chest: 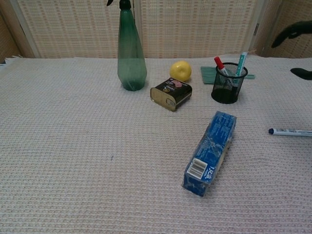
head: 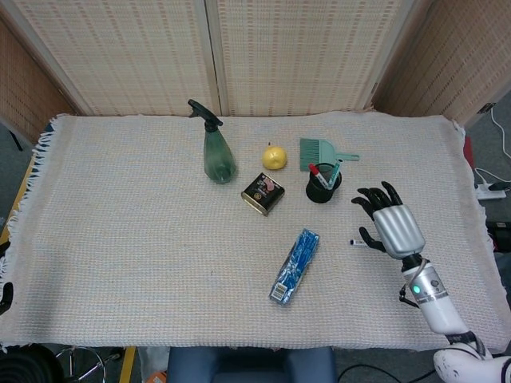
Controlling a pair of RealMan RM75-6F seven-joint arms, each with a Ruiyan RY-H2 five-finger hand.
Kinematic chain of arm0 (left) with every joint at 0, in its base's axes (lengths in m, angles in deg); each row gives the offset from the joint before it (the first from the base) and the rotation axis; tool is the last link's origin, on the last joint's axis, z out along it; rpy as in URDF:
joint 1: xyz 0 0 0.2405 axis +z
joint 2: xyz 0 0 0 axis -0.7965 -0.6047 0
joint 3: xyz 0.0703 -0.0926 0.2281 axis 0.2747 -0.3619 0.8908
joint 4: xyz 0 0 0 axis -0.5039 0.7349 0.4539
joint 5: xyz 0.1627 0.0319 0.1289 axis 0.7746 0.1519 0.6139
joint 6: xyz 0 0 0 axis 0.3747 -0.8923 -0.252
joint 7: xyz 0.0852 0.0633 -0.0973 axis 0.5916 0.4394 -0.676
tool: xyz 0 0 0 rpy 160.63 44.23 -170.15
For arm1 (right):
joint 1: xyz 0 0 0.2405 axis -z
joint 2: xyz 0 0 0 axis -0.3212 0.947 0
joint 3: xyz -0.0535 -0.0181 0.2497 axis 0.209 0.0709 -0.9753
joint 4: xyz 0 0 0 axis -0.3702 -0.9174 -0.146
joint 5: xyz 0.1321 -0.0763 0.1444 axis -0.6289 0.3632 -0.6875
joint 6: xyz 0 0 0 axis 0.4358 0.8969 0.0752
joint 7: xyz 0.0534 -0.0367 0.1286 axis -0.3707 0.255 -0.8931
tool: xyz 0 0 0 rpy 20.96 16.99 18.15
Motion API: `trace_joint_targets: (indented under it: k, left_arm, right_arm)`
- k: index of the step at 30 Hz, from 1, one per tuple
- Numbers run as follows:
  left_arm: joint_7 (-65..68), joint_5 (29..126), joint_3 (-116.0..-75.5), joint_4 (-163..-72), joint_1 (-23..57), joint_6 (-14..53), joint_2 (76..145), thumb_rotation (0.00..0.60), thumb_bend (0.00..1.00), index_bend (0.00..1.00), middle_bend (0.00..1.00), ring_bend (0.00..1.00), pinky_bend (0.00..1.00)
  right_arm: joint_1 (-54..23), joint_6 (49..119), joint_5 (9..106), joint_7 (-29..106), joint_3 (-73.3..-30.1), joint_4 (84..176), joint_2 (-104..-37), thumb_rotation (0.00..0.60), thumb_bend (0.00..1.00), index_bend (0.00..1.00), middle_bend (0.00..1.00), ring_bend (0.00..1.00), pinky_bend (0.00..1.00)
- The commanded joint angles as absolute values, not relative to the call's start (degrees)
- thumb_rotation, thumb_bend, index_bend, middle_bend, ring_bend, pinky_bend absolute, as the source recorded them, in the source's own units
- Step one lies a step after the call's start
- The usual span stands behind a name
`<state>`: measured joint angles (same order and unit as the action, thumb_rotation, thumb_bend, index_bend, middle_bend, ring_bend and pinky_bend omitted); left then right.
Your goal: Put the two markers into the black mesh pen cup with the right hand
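The black mesh pen cup stands right of centre. A red-capped marker and a teal pen stick out of it. A white marker with a blue cap lies flat on the cloth, right of the cup and nearer the front. In the head view only its capped end shows. My right hand hovers over that marker, open with fingers spread and holding nothing. Only dark fingertips show at the chest view's right edge. The left hand's dark fingertips show at the head view's left edge.
A green spray bottle, a lemon and a dark tin stand left of the cup. A teal dustpan brush lies behind it. A blue box lies in front, to the left of the marker.
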<state>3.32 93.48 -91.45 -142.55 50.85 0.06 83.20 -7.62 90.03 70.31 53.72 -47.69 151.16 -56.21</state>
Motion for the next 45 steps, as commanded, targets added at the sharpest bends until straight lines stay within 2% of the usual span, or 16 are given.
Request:
trace_joint_targets:
  k: [1, 6, 19, 27, 45]
  left_arm:
    - [3.25, 93.93, -91.41, -142.98, 51.15, -0.65, 82.95, 0.600, 0.50, 0.11, 0.00, 0.00, 0.10]
    - [3.40, 94.27, -91.36, -143.19, 51.36, -1.19, 82.88, 0.600, 0.50, 0.11, 0.00, 0.00, 0.10]
    - [3.76, 92.89, -91.48, -142.63, 50.91, 0.30, 83.25, 0.600, 0.50, 0.11, 0.00, 0.00, 0.10]
    - [3.22, 92.30, -91.68, -142.21, 50.86, 0.64, 83.25, 0.600, 0.50, 0.11, 0.00, 0.00, 0.10]
    - [3.20, 91.79, -91.75, -142.01, 50.65, 1.30, 83.20, 0.600, 0.50, 0.11, 0.00, 0.00, 0.10]
  right_arm:
    - [-2.46, 91.54, 66.98, 59.70, -42.39, 151.83, -55.20, 0.600, 0.32, 0.22, 0.14, 0.14, 0.07]
    - [-2.91, 88.38, 65.04, 62.20, -41.78, 150.03, -55.22, 0.600, 0.30, 0.18, 0.14, 0.12, 0.07]
    - [-7.11, 78.75, 59.62, 62.13, -44.34, 142.06, -60.23, 0.600, 0.29, 0.26, 0.14, 0.16, 0.09]
    - [-10.38, 74.21, 55.63, 64.76, -45.84, 137.94, -64.53, 0.600, 0.29, 0.34, 0.14, 0.19, 0.12]
    - [-14.01, 70.11, 49.78, 67.50, -46.71, 132.69, -69.67, 0.600, 0.29, 0.37, 0.14, 0.20, 0.13]
